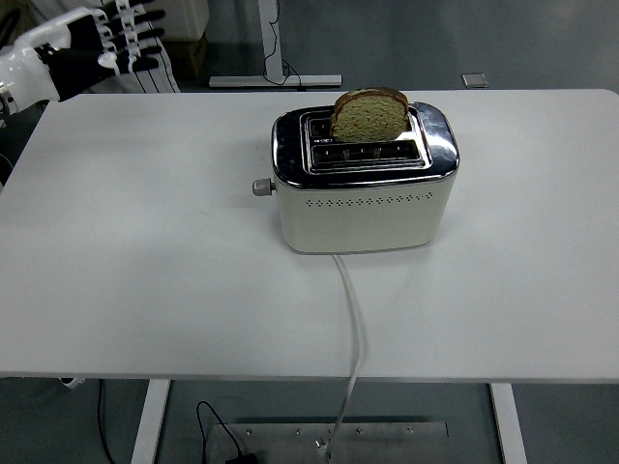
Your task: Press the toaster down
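A cream and chrome toaster (pixel 363 184) stands on the white table (pixel 145 271), right of centre. A slice of brown bread (pixel 369 114) stands high out of its far slot. The toaster's lever knob (pixel 259 187) sticks out on its left end, in the raised position. My left hand (pixel 116 37) is at the top left corner, past the table's far left corner, fingers spread and holding nothing. It is far from the toaster. My right hand is out of view.
The toaster's white cord (pixel 354 329) runs from its front over the table's near edge to the floor. A person in white clothing (pixel 116 48) stands at the top left behind my hand. A desk leg (pixel 276 48) stands beyond the table.
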Tool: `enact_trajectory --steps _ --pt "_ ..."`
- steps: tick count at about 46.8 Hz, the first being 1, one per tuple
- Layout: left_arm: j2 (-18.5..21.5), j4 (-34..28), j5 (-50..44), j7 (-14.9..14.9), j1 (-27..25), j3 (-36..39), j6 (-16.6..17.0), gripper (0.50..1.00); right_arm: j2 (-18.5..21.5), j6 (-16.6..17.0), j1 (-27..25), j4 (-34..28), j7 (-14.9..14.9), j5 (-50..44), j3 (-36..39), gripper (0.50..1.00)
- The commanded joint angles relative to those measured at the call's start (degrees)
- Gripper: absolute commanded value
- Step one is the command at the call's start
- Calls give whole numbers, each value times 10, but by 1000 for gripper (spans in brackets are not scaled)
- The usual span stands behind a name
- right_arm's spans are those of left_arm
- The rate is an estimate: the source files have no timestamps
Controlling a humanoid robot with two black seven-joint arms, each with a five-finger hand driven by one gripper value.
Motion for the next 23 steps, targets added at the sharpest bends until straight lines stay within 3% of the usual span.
enact_trajectory --steps 1,13,23 --pt "-1 31 -49 -7 1 0 -2 1000 0 0 0 0 0 0 0 998" --pt "-5 101 -180 -9 52 -5 -3 1000 0 0 0 0 0 1 0 998" --pt "-28 133 -226 -9 102 -16 1 1000 0 0 -1 0 0 1 0 998"
